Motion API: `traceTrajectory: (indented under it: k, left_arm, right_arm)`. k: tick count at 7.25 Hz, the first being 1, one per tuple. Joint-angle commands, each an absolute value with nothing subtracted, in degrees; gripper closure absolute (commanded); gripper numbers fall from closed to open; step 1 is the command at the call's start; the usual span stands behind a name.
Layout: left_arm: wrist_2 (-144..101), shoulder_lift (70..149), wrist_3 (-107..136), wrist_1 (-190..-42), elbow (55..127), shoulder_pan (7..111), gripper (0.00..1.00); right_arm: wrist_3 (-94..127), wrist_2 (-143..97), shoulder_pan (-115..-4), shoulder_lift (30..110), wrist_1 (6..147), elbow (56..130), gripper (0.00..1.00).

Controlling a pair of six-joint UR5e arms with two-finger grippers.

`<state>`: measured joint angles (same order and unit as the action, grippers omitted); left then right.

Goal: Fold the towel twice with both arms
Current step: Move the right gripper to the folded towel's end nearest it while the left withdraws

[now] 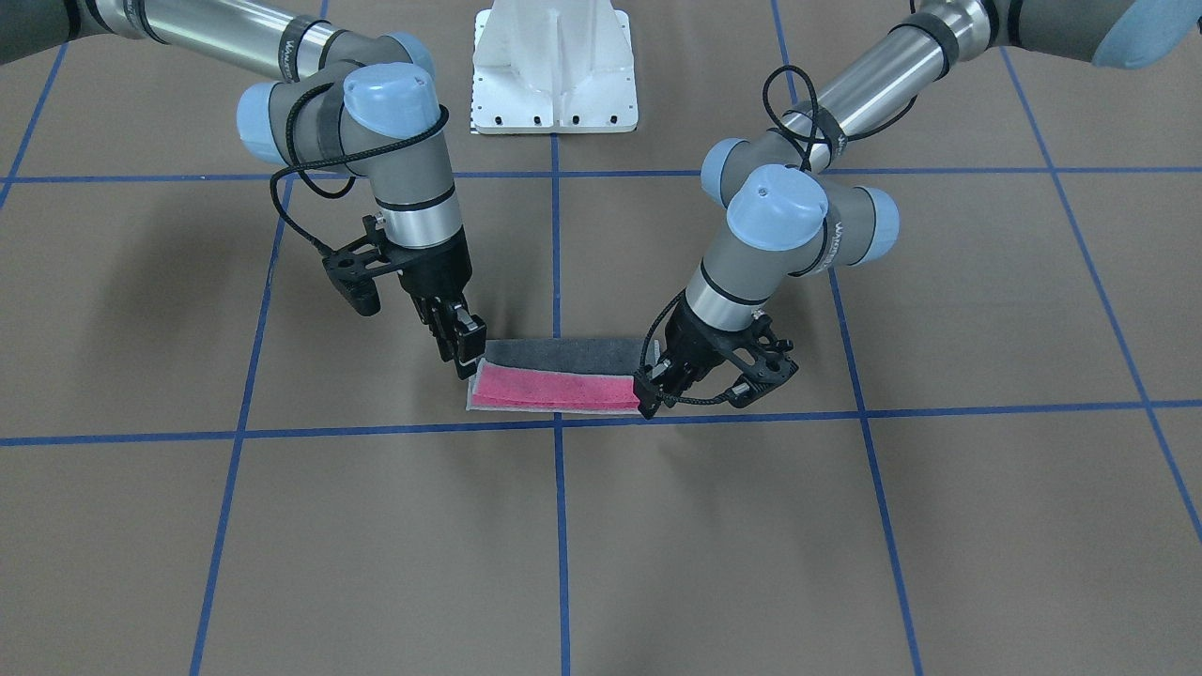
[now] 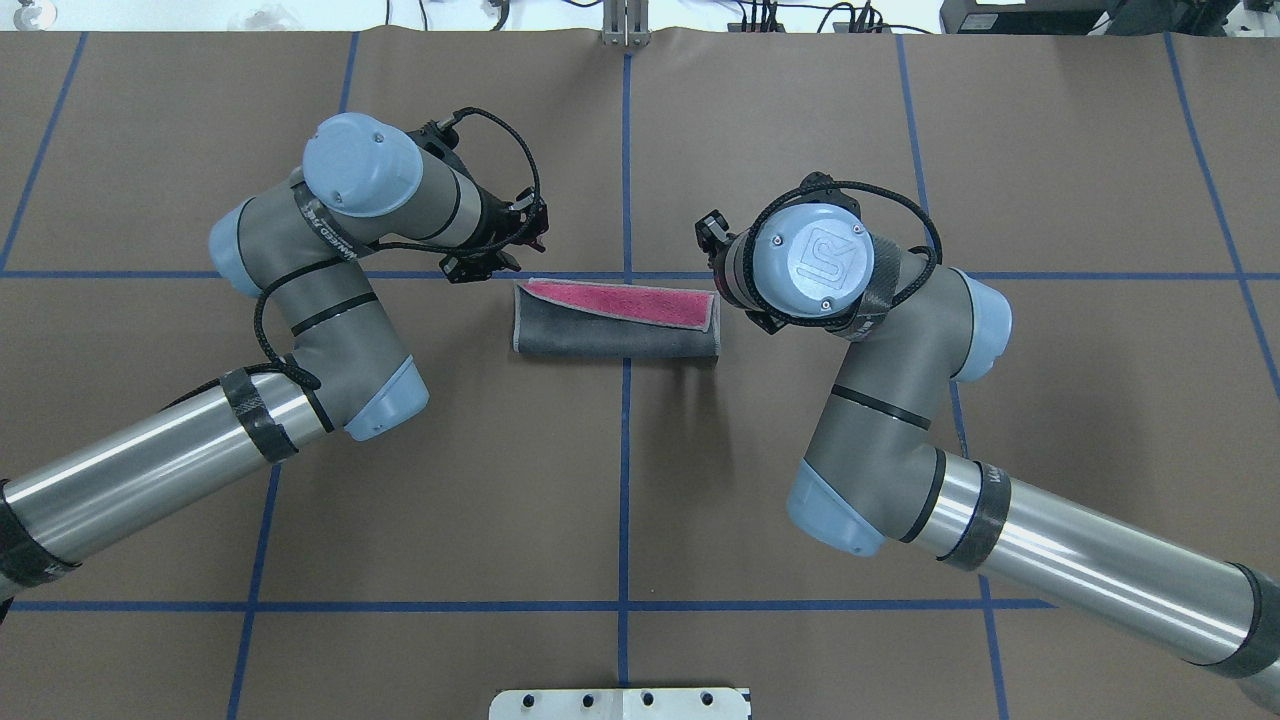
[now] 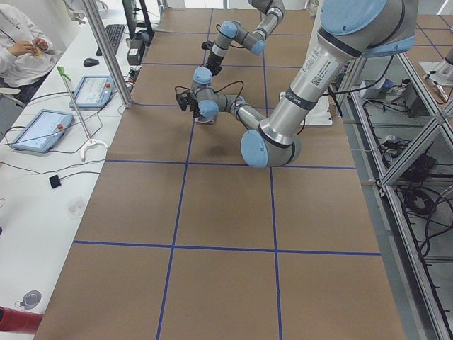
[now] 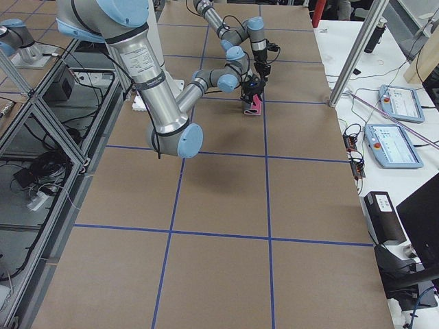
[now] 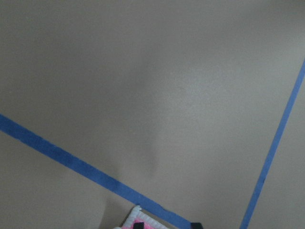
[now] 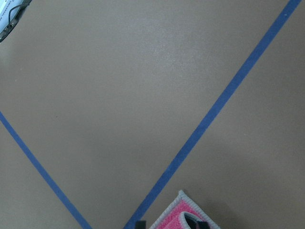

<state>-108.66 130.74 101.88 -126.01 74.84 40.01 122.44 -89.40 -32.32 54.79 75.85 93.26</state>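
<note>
The towel [image 1: 554, 380] lies as a long narrow strip at the table's middle. It is dark grey on the robot's side, with a pink band along the operators' side [image 2: 610, 335]. My left gripper [image 1: 648, 402] is at one end and my right gripper [image 1: 467, 361] at the other. Each is partly open near a pink-side corner, low over the table. In the overhead view both grippers are partly visible beside their wrists. The left wrist view shows a hemmed pink corner [image 5: 137, 215] at the bottom edge. The right wrist view shows the other corner [image 6: 175, 215], partly covered by a black fingertip.
The white pedestal [image 1: 554, 66] stands behind the towel on the robot's side. Blue tape lines [image 1: 558, 526] grid the brown table. A side desk with tablets [image 3: 35, 131] and a seated person [image 3: 21, 42] runs along the operators' side.
</note>
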Motion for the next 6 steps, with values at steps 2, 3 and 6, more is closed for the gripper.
traceTrajectory:
  k: [2,3,6]
  left_arm:
    - [-110.12,131.57,101.69,-125.95,75.32,40.08,0.49]
    - [-114.30,131.40,101.69,-125.60,75.76,40.08,0.44]
    - [-114.70,130.87,102.48,-125.42,76.99,39.55,0.33]
  right_arm:
    - [121.47,-89.73,-32.34,54.76,75.85,93.34,0.41]
    - [120.33,-90.61,-32.26,54.76,75.85,93.34,0.31]
    - [118.92,-91.14,-32.26,54.76,75.94,93.34,0.01]
